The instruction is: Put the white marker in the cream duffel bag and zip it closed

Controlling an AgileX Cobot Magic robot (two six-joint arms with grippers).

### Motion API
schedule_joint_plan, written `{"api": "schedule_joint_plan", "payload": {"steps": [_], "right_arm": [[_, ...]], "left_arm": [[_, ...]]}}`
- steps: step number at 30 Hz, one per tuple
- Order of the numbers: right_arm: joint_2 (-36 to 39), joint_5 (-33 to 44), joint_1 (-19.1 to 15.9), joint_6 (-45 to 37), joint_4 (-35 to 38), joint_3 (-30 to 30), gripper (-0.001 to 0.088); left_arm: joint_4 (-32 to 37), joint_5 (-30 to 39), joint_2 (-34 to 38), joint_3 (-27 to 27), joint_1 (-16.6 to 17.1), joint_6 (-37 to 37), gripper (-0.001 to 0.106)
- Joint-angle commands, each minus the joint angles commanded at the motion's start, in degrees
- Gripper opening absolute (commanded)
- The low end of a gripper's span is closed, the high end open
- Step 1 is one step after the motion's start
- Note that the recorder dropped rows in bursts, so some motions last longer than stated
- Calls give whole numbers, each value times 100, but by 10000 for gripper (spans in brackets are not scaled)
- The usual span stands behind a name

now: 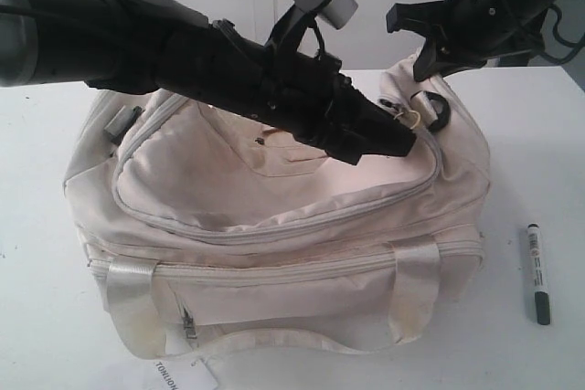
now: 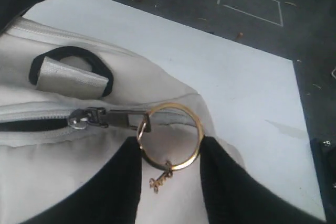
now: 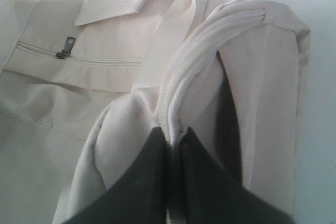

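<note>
My right gripper point(image 3: 173, 134) pinches the bag's point(image 1: 274, 216) end seam. My left gripper point(image 2: 169, 141) gapes astride the ring point(image 2: 195, 153) — close squarely, then pull along the zip. The marker point(image 1: 537, 273) lies outside on the table point(image 1: 539, 171).

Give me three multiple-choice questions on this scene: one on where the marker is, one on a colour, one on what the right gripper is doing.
1. Where is the slim white marker with the dark cap, relative to the large cream fabric duffel bag?
A. inside it
B. beside it, on the white table
C. on top of it

2. What colour is the metal ring zip pull?
A. gold
B. red
C. blue

3. The right gripper is:
A. open above the table
B. shut on a fold of the bag
C. holding the marker

Answers:
1 B, it lies flat on the tabletop, apart from the bag.
2 A, the ring shines gold in the left wrist view.
3 B, its black fingers pinch the bag's piped edge.
</note>
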Motion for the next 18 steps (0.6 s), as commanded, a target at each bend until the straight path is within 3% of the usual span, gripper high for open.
{"api": "schedule_joint_plan", "payload": {"steps": [18], "right_arm": [[0,-94,0,489,0,0,0]], "left_arm": [[1,841,0,0,0,0,0]]}}
